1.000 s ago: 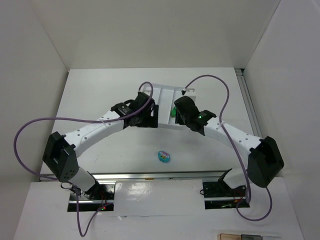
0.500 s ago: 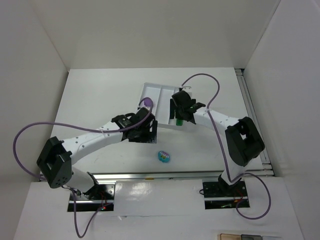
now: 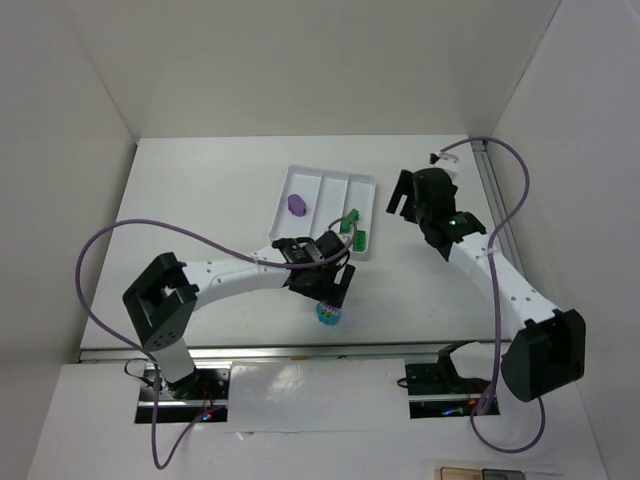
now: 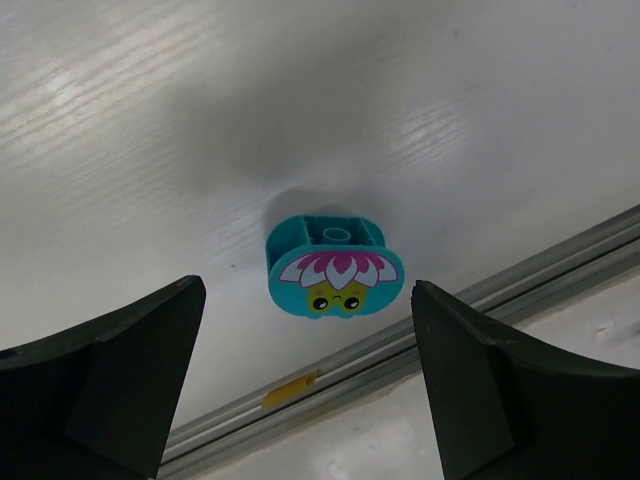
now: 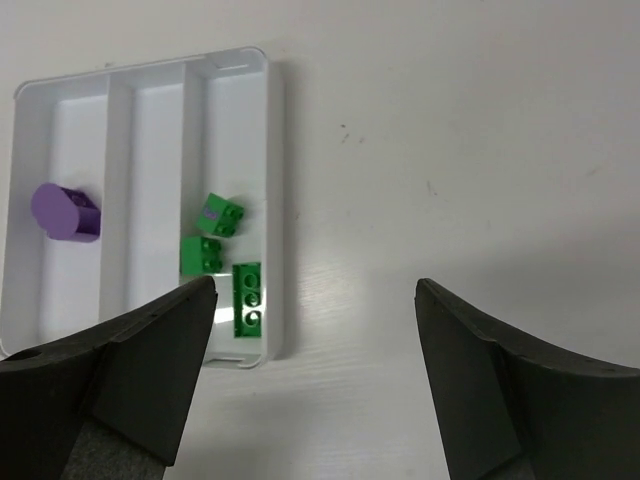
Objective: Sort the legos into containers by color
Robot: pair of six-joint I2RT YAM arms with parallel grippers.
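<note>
The white tray (image 3: 325, 195) (image 5: 160, 200) lies at mid-table. A purple rounded piece (image 3: 296, 203) (image 5: 65, 212) rests in its left compartment. Three green bricks (image 3: 356, 232) lie in the right compartment, one tilted (image 5: 223, 215), one beside it (image 5: 201, 254) and a long one (image 5: 247, 298). The cyan oval piece (image 4: 335, 265) (image 3: 328, 316) with a flower face sits on the table near the front rail. My left gripper (image 3: 330, 298) (image 4: 303, 283) hovers open over it, a finger on each side, not touching. My right gripper (image 3: 400, 195) (image 5: 315, 285) is open and holds nothing, right of the tray.
A metal rail (image 4: 420, 330) runs along the table's near edge just beyond the cyan piece. White walls enclose the table on three sides. Purple cables (image 3: 180, 235) loop over the left side and the right arm.
My right gripper opened, left a green brick in the right compartment and pulled back to the right. My left arm swung from the tray down over the cyan piece, jaws wider.
</note>
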